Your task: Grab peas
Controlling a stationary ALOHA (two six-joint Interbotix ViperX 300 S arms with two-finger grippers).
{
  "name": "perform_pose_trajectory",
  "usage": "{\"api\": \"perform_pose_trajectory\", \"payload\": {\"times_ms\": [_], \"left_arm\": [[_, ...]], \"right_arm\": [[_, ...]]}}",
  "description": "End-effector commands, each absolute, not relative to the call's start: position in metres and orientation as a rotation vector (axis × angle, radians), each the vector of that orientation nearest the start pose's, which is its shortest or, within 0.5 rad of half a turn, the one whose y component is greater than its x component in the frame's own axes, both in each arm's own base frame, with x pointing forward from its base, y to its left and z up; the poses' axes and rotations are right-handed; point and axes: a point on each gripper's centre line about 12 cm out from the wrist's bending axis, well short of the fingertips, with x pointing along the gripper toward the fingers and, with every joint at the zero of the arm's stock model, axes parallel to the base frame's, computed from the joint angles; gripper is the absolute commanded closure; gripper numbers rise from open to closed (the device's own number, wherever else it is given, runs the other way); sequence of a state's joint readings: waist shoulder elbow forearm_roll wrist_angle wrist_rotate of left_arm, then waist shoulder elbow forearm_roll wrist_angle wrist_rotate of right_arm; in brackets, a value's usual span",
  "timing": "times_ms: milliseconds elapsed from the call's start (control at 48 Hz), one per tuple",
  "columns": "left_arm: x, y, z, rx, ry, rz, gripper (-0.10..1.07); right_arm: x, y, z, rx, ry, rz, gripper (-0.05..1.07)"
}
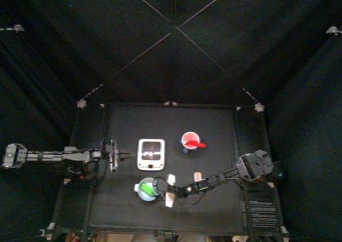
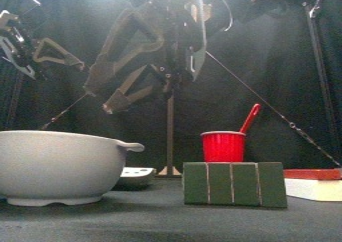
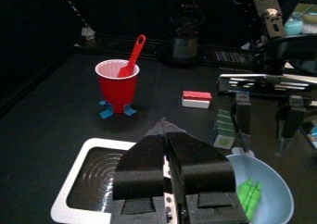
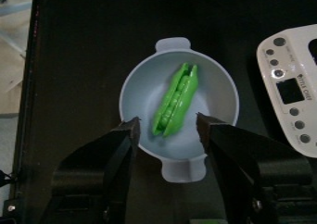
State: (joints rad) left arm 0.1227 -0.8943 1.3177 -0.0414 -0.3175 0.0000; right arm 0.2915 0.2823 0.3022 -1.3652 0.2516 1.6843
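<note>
The peas are a bright green pod lying in a pale bowl. My right gripper hangs open just above the bowl, one jaw on each side of the pod's near end, touching nothing. In the top view the peas sit near the table's front, with the right gripper right beside them. The left wrist view shows the peas below the right gripper's fingers. My left gripper is shut and empty over a white toy stove.
A red cup with a red spoon stands to the right of the toy stove. A small red-and-white block and a green block lie near the bowl. In the front view the bowl and green block stand close.
</note>
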Motion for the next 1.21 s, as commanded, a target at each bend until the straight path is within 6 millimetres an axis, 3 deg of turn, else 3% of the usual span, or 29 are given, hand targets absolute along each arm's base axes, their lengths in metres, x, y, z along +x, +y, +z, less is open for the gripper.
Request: {"api": "perform_pose_trajectory", "payload": {"times_ms": [0,375,792,1000,1188], "left_arm": [[0.195,0.026,0.231,-0.044,0.085,0.138,0.65],[0.195,0.026,0.231,-0.044,0.083,0.138,0.65],[0.195,0.026,0.231,-0.044,0.083,0.138,0.65],[0.195,0.026,0.231,-0.044,0.083,0.138,0.65],[0.195,0.026,0.231,-0.044,0.083,0.138,0.65]], "right_arm": [[0.478,0.111,0.186,0.177,0.564,-0.063,0.16],[0.494,0.101,0.177,0.329,0.59,-0.151,0.16],[0.52,0.105,0.171,0.386,0.577,-0.179,0.16],[0.517,0.092,0.181,0.461,0.587,-0.352,0.16],[0.519,0.087,0.195,0.389,0.59,-0.399,0.16]]}}
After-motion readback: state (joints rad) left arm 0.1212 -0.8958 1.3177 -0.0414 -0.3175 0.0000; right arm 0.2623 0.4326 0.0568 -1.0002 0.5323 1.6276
